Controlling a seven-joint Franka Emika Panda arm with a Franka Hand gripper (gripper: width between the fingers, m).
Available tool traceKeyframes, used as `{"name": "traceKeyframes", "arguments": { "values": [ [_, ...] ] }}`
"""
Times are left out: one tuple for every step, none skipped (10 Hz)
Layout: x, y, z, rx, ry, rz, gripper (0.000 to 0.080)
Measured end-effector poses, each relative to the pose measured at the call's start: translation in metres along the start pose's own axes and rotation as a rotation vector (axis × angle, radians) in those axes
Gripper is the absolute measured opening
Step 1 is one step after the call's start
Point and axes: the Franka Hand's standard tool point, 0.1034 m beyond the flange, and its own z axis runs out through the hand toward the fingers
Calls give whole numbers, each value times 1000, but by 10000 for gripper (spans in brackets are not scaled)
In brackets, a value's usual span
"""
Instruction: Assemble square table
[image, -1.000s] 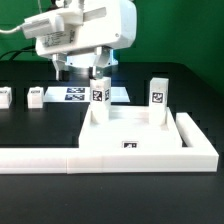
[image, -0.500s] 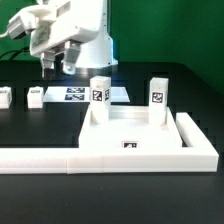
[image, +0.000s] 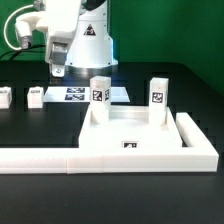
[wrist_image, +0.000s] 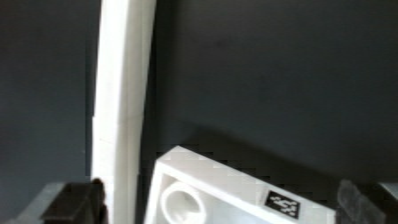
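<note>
Black table (image: 30, 125): spread-fingered gripper (image: 60, 70) has drawn to the exterior view's left, off the upright white block leg (image: 99, 93) on the white plastic tabletop (image: 110, 146); leg apparently placed.

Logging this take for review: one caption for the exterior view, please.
Two legs stand upright on the tabletop; open gripper hangs empty beyond them; two loose legs lie aside.

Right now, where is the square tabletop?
In the exterior view the tabletop lies right of centre, tucked into the corner of the L-shaped rail, nearer the camera than the marker board.
</note>
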Motion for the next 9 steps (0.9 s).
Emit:
{"name": "traceKeyframes", "arguments": {
  "values": [
    [-1, 0, 0, 0, -1, 32, 649],
    [-5, -1, 1, -1, -5, 150, 649],
    [-11, -5, 2, 5, -12, 264, 649],
    [-17, -7, 2, -1, -15, 339, 649],
    [-22, -11, 1, -9, -18, 410, 649],
    [-28, -14, 2, -6, -27, 494, 649],
    [-38, -16, 1, -7, -39, 544, 649],
    [-49, -19, 1, -4, -52, 596, 649],
    [-54, -21, 2, -1, -58, 631, 649]
  ]
}}
